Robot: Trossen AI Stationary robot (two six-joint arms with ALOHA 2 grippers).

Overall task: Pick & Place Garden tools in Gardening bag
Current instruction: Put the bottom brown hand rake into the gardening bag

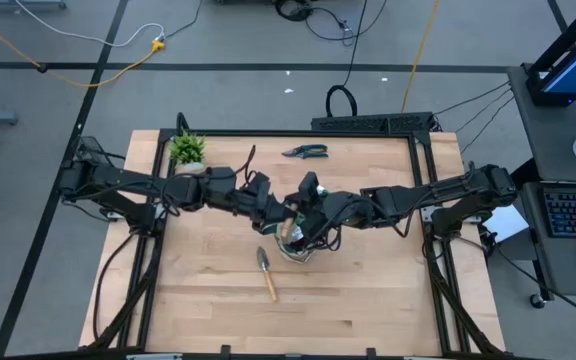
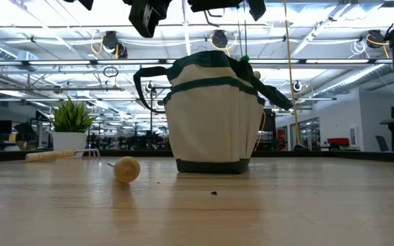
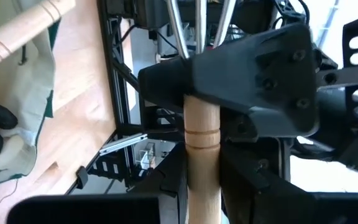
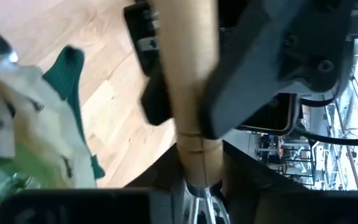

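Holding one wooden-handled metal hand rake [image 3: 201,149] above the beige canvas gardening bag [image 2: 214,116], I judge its axis roughly level. Left gripper [image 1: 270,209] fingers clamp its butt and right gripper [image 1: 311,203] fingers its neck.

Upright beige gardening bag [image 2: 214,116], trowel [image 1: 266,272] alongside.

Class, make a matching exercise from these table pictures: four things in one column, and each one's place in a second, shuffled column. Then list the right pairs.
Things
1. pruning shears
2. potted plant
3. gardening bag
4. trowel

Places
A. mid-table, under both grippers
B. far left corner of the table
C. lying on the wood on the near side of the bag
D. lying near the far edge, toward the middle

Pairs: 1-D, 2-B, 3-A, 4-C
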